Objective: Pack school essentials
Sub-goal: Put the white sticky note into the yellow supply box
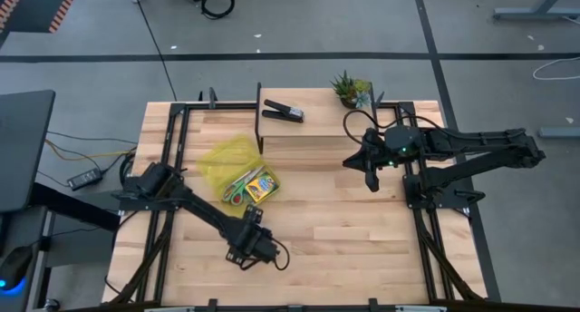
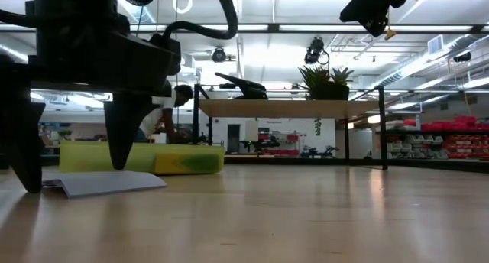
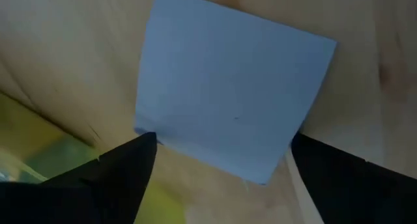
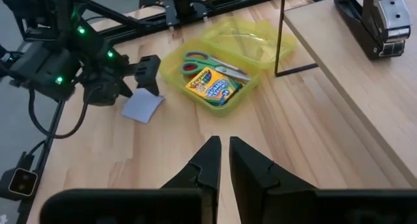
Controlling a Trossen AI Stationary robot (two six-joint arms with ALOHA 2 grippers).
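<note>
The pale blue square notepad [image 3: 234, 113] lies flat on the table near its near edge. My left gripper [image 3: 221, 142] is open and points down over it, one fingertip [image 3: 144, 144] at a corner and the other [image 3: 301, 147] beside the opposite edge. In the high view this gripper [image 1: 252, 247] hides the pad. An open yellow-green case [image 4: 218, 68] holds the green-handled scissors [image 4: 207, 62] and the crayon box [image 4: 212, 87]. My right gripper [image 4: 225, 149] is shut and empty, raised over the table's right half [image 1: 372, 176]. My left gripper straddles the notepad from above, fingers pointing down, with their tips at table height in the low view [image 2: 75, 175]. One tip stands at the pad's corner [image 3: 151, 131]. I cannot tell whether either finger touches the pad, which lies flat on the wood.
A raised wooden shelf [image 1: 308, 121] at the far side carries the black stapler [image 1: 283, 111] and the small potted plant [image 1: 352, 90]. A thin black frame post [image 4: 281, 32] stands next to the case. Bare wood [image 1: 362, 239] lies between the two arms.
</note>
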